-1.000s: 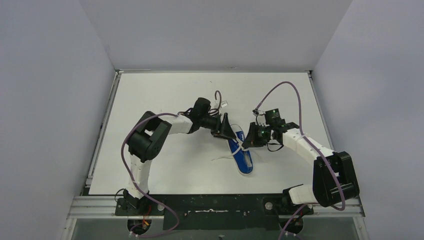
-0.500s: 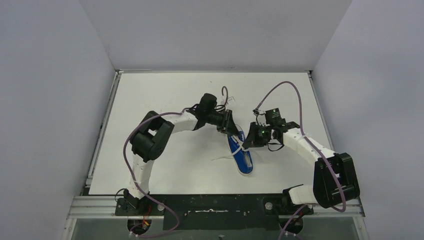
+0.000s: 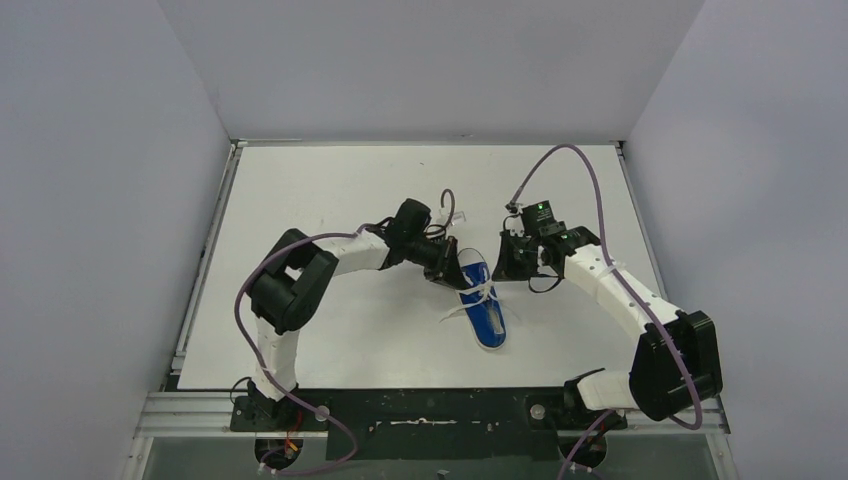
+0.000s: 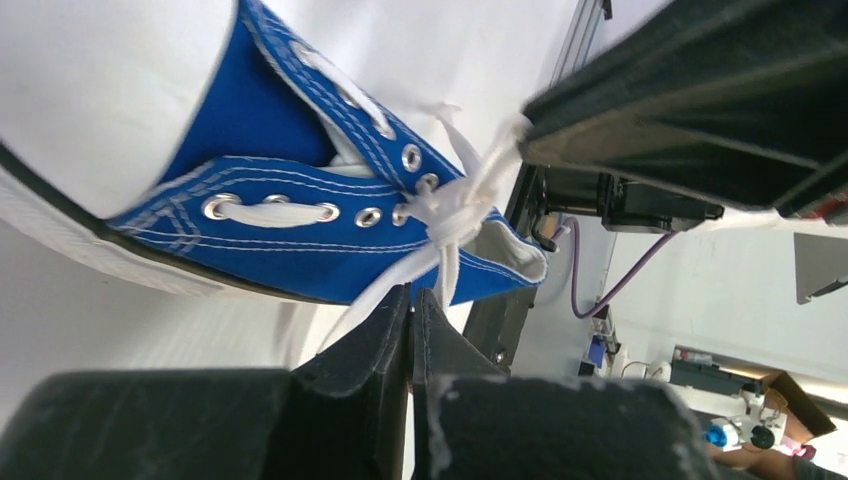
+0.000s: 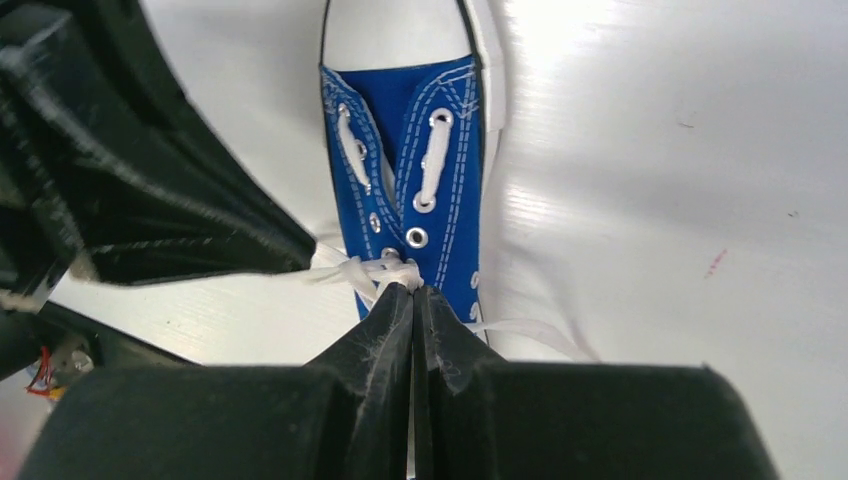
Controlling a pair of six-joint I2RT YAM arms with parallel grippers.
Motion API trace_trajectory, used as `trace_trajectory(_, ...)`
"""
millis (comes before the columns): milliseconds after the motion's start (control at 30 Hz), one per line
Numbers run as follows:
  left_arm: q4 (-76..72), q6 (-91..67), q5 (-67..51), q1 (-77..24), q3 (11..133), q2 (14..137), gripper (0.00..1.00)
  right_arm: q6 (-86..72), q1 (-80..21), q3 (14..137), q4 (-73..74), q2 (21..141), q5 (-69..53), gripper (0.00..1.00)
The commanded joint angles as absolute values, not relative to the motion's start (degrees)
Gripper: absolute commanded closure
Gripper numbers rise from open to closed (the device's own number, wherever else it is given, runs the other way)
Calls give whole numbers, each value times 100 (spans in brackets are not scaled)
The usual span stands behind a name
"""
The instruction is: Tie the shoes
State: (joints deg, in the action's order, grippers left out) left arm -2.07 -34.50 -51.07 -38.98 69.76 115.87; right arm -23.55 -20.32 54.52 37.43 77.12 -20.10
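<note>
- L gripper (image 4: 410,300): gaping a sec ago, now fingers together, seemingly pinched on a strand of the laces (image 4: 450,215) just below the crossing.
- R gripper (image 5: 412,292): shut throughout, clamped on the laces right at the crossing; wrist swung farther back over the table (image 3: 330,190) vs. a sec ago.
- Blue sneaker (image 3: 484,305): mid-table, on its sole, toe away from the arm bases, between both grippers; hardly shifted.
- Meaning, prob.: both loops now held, so ready to pull apart & cinch the bow. Bow formed but loose, task near its end.
- Risks: slip of the thin strand from the L pinch; drag of the light shoe w/ the pull.
</note>
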Motion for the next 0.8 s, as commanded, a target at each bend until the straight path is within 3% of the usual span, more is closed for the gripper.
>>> trace_trajectory(0,-61,-3135,-5098,-3973,6859,11007,100,-2609,-2124,5791,3706,7594,-1009,100)
trace_trajectory(367,1078,-2580,-4810,-3968,6809,11171,100,-2925,-1708,5209,3294,7611,-178,100)
trace_trajectory(767,1523,-2028,-4580,-4003,6406,11303,100,-3030,-1078,4363,2728,7717,-625,100)
